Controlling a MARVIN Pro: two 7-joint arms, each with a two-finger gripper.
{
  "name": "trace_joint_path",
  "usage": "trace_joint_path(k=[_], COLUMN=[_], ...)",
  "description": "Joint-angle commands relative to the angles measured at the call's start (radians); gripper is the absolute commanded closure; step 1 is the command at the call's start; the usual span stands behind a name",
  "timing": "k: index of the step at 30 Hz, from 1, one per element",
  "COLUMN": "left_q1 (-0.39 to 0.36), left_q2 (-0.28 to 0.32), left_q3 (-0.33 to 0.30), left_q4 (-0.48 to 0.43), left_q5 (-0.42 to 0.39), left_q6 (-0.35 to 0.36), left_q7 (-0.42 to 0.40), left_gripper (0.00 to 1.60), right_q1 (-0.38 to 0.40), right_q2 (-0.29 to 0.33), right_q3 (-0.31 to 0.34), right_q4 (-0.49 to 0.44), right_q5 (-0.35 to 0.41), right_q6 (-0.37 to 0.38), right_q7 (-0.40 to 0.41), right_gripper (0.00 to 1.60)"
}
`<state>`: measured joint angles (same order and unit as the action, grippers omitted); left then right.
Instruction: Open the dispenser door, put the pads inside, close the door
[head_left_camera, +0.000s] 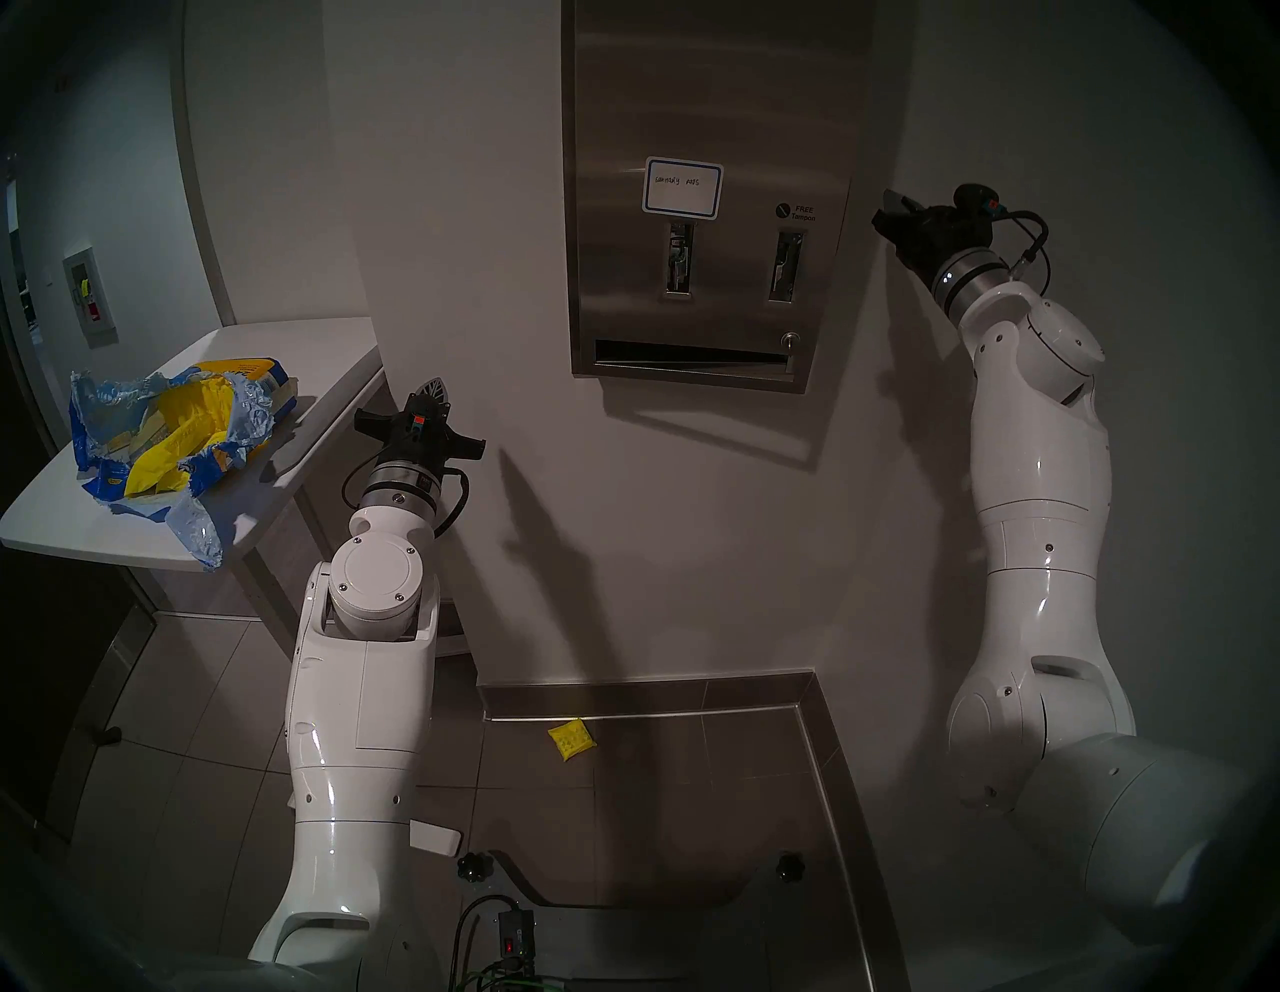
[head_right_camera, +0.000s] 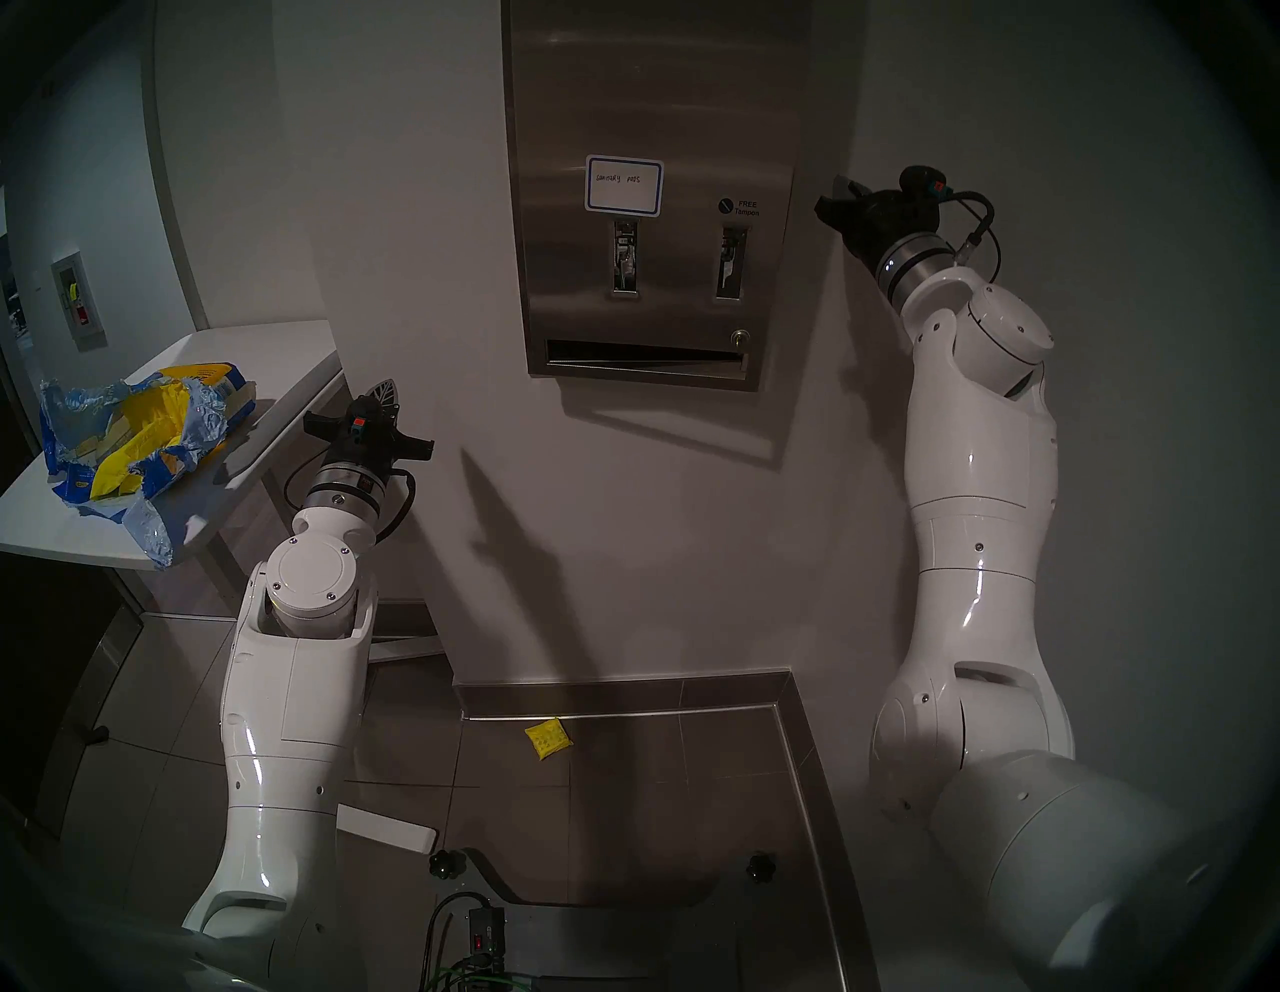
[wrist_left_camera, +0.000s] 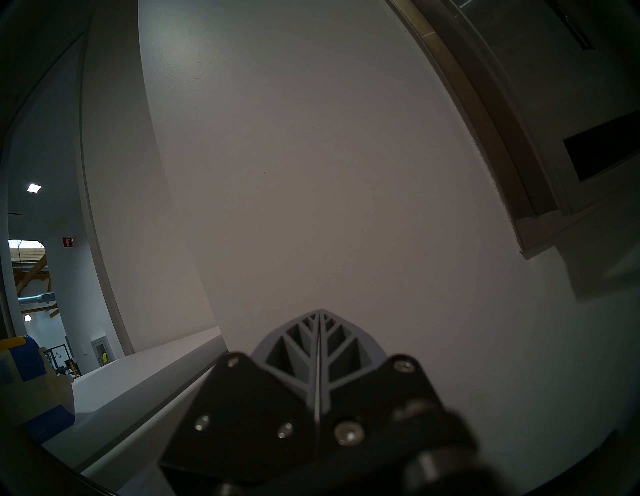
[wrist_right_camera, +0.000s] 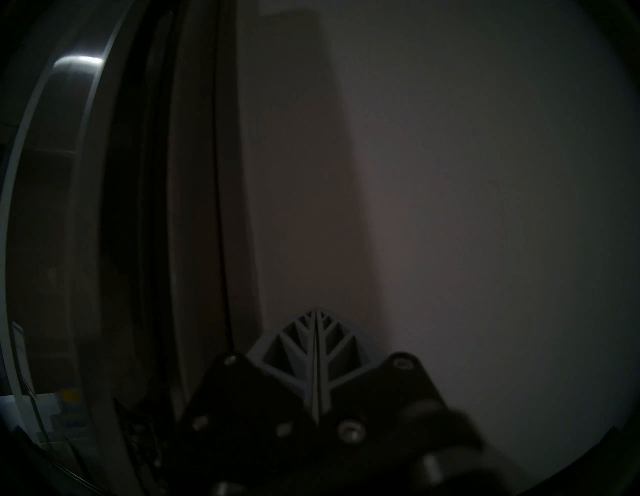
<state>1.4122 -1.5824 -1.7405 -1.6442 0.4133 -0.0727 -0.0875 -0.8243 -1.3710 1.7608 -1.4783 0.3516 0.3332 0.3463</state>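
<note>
The brushed-steel dispenser door (head_left_camera: 713, 104) (head_right_camera: 651, 90) stands slightly ajar from its frame on the wall, with a blue-bordered label, two levers, a round lock (head_left_camera: 789, 339) and a slot at the bottom. One yellow pad (head_left_camera: 571, 740) (head_right_camera: 548, 738) lies on the floor tiles below it. My right gripper (wrist_right_camera: 316, 311) (head_left_camera: 893, 208) is shut and empty, raised just right of the door's edge. My left gripper (wrist_left_camera: 320, 313) (head_left_camera: 438, 388) is shut and empty, low by the wall, left of the dispenser. More yellow packets show inside the torn bag (head_left_camera: 166, 429).
A white table (head_left_camera: 291, 346) (head_right_camera: 277, 339) at the left carries the torn blue-and-yellow bag (head_right_camera: 131, 436). A steel baseboard (head_left_camera: 831, 762) runs along the floor corner. Cables and a small box (head_left_camera: 516, 932) sit at my base.
</note>
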Motion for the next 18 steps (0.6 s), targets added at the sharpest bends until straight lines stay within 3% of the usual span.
trace_joint_path(k=[1,9,18], left_q1=[-0.033,-0.034,-0.035], left_q2=[0.007,0.013,0.02], left_q3=[0.0,0.004,0.009], left_q4=[-0.018,-0.006,0.0], left_q5=[-0.005,-0.011,-0.016], left_q6=[-0.051,-0.08,-0.093], left_q7=[0.017,0.032,0.043], left_gripper=[1.6,1.6,1.6], right_q1=[0.023,-0.045,-0.071], right_q2=[-0.018,-0.053,-0.06], right_q3=[0.017,0.036,0.008], right_q4=[-0.108,-0.169,-0.159], right_q5=[0.018,0.055,0.08], right_q6=[-0.041,-0.108,-0.166], right_q7=[-0.003,0.041,0.136], right_gripper=[1.6,1.6,1.6])
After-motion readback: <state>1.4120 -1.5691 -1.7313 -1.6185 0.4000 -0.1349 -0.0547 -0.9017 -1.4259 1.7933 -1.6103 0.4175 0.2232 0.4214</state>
